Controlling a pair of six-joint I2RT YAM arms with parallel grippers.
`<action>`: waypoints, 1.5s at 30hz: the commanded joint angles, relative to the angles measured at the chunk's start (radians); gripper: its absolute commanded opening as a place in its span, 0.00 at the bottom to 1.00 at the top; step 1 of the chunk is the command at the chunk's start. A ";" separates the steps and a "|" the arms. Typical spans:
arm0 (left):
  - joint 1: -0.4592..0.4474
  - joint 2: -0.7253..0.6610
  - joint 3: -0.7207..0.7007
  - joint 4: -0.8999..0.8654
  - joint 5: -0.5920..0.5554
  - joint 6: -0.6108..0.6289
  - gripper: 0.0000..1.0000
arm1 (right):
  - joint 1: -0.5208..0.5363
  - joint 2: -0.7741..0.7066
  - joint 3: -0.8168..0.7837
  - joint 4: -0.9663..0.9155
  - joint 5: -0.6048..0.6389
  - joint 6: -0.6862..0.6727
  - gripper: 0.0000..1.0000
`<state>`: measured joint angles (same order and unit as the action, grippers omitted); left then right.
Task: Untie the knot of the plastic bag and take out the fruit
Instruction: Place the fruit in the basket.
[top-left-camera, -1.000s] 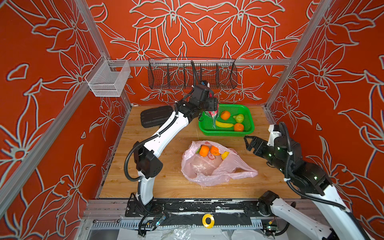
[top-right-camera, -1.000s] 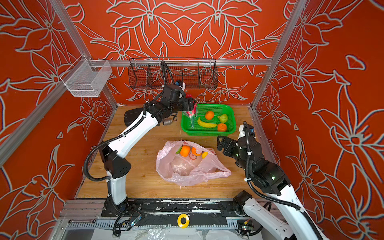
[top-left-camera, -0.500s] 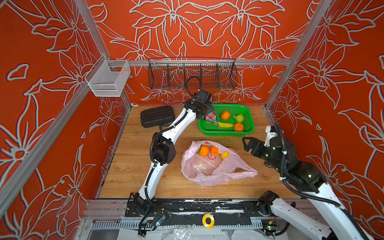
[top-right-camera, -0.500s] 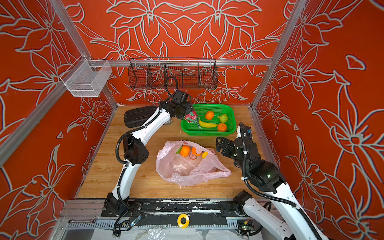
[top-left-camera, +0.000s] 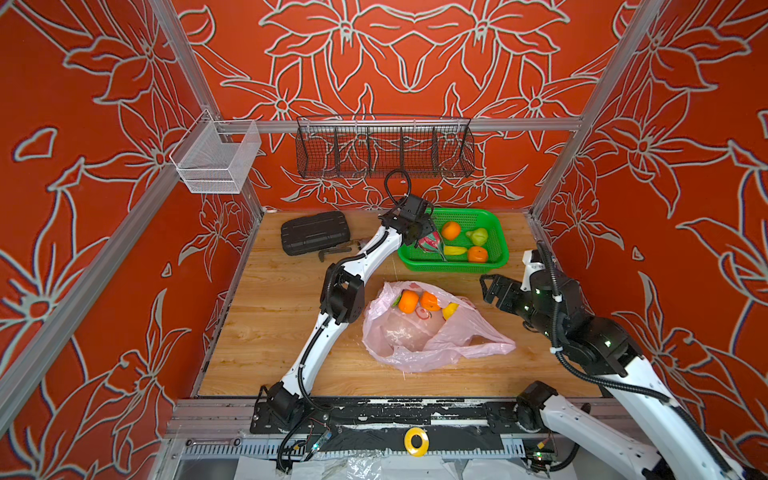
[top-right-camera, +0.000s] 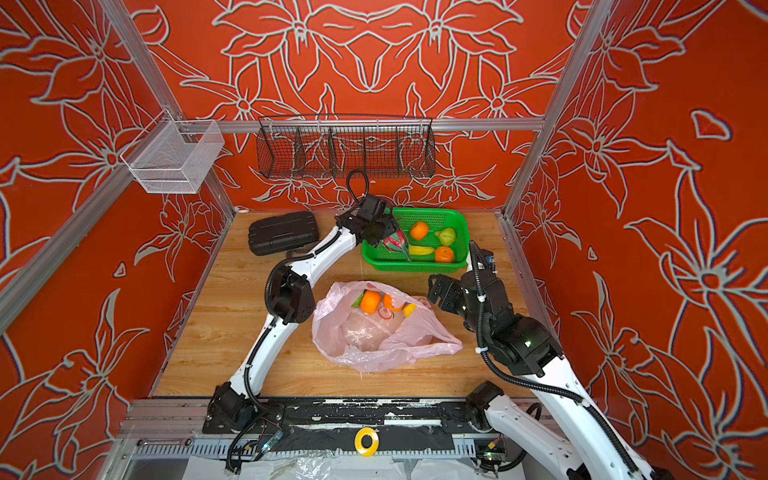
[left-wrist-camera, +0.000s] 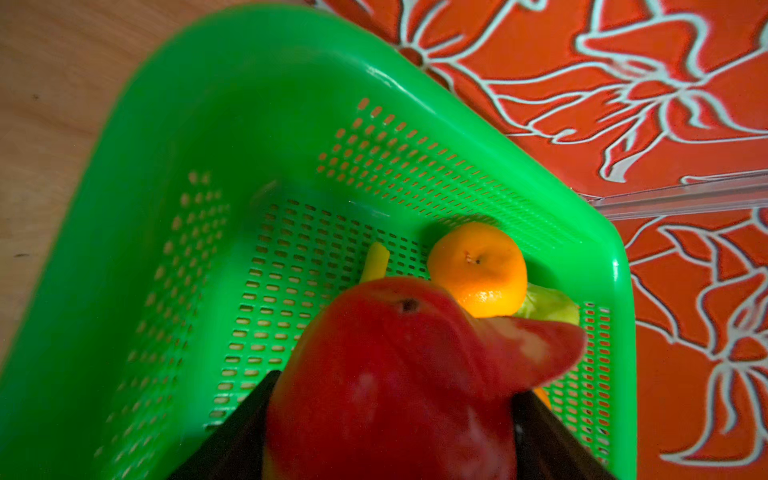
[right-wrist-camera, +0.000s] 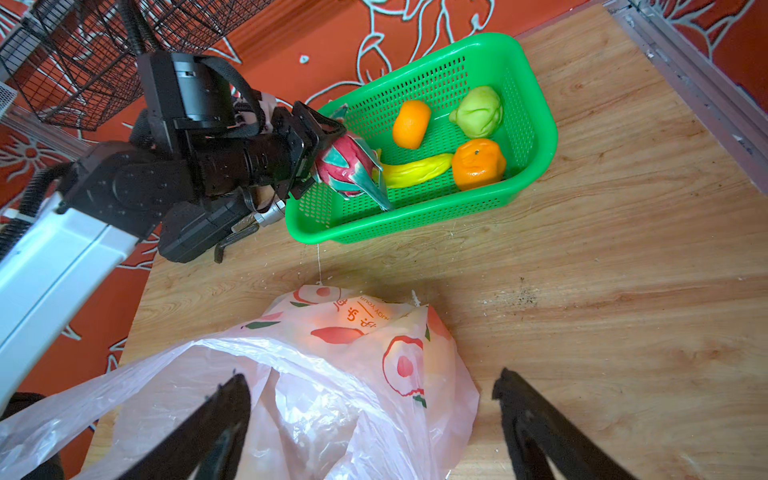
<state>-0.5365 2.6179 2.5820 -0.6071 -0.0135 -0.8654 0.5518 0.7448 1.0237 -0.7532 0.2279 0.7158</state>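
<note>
The pale pink plastic bag (top-left-camera: 432, 336) (top-right-camera: 374, 332) lies crumpled on the wooden table with its mouth open; the knot is out of view. Two oranges (top-left-camera: 408, 301) and a yellow fruit (top-left-camera: 450, 309) show in the mouth. My left gripper (top-left-camera: 424, 237) (right-wrist-camera: 320, 158) is shut on the pink-green dragon fruit (right-wrist-camera: 347, 166) (left-wrist-camera: 395, 374), held just over the near left part of the green basket (top-left-camera: 453, 266). My right gripper (top-left-camera: 492, 289) (right-wrist-camera: 374, 390) hangs open above the bag's right edge (right-wrist-camera: 436, 395), holding nothing.
The green basket (right-wrist-camera: 415, 216) holds two oranges (right-wrist-camera: 411, 124), a pale green fruit (right-wrist-camera: 478, 110) and a yellow banana (right-wrist-camera: 415, 170). A black case (top-left-camera: 314, 232) lies at the back left. A black wire rack (top-left-camera: 384, 151) and a white mesh basket (top-left-camera: 216, 160) hang on the walls.
My left arm has stretched forward and brought the dragon fruit lower over the basket. My right gripper has drifted slightly toward the bag, still open.
</note>
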 joint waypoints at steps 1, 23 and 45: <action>-0.008 0.023 0.037 0.077 -0.022 0.048 0.25 | 0.002 -0.007 -0.012 -0.003 0.016 -0.013 0.94; -0.013 -0.014 -0.035 0.145 -0.028 0.073 0.99 | 0.000 -0.002 0.013 -0.035 0.007 0.005 0.94; -0.124 -0.656 -0.397 0.162 -0.150 0.468 0.98 | 0.002 0.024 0.144 -0.129 -0.241 -0.055 0.88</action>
<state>-0.6308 2.0830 2.2555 -0.4526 -0.1055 -0.5091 0.5510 0.7380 1.1316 -0.8509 0.0811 0.6838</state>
